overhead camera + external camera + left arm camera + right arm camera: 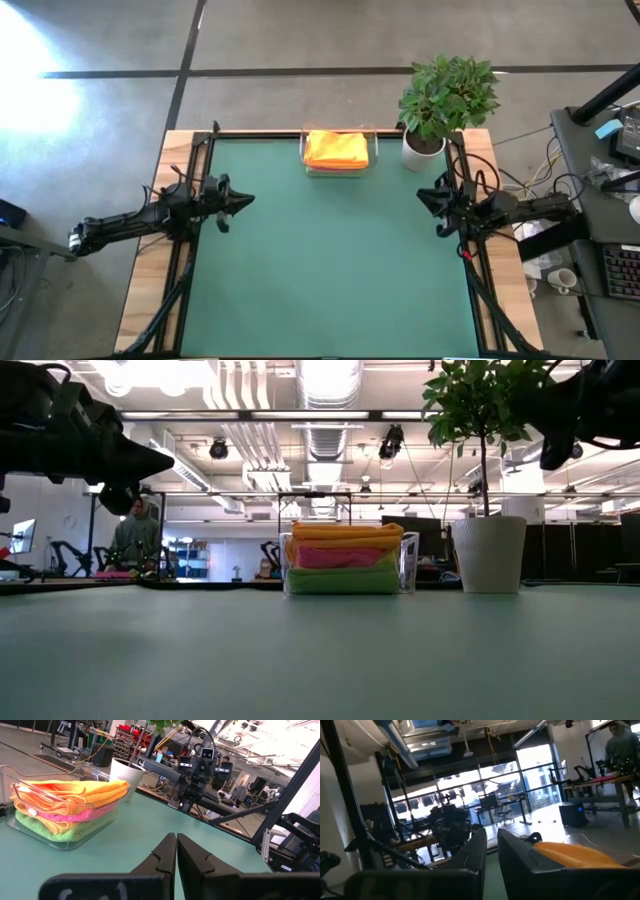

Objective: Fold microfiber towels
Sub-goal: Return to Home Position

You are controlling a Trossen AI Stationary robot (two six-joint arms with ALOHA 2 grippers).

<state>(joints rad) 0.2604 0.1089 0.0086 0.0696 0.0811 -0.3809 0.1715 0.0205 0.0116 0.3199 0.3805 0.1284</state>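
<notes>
Five layers can be counted in the stack of folded microfiber towels point(65, 802) as the left wrist view shows it: orange on top, then hot pink, then lime green at the bottom, with thinner orange-to-yellow bands between them. Whether one of those bands is the yellow towel is hard to confirm, since the folds overlap.

The stack sits inside the clear plastic tray point(408, 560). Its top layer rises above the tray's walls. The tray stands at the far edge of the green table point(330, 270), about midway across its width. A potted plant point(447, 95) in a white pot stands near the tray, toward the right arm's side, at the far right corner of the mat.

The left gripper point(247, 200) hangs over the left edge of the table, well apart from the tray, and points inward toward the centre. Its two fingers are pressed together at the tips, with nothing between them.

The right gripper point(422, 196) hangs over the right edge of the table, facing the left one across the mat, and is likewise well apart from the tray. Its fingers run parallel with only a narrow slit between them, and they hold nothing.

Beyond the table, a person point(135, 530) stands in the room at a distant workbench.
</notes>
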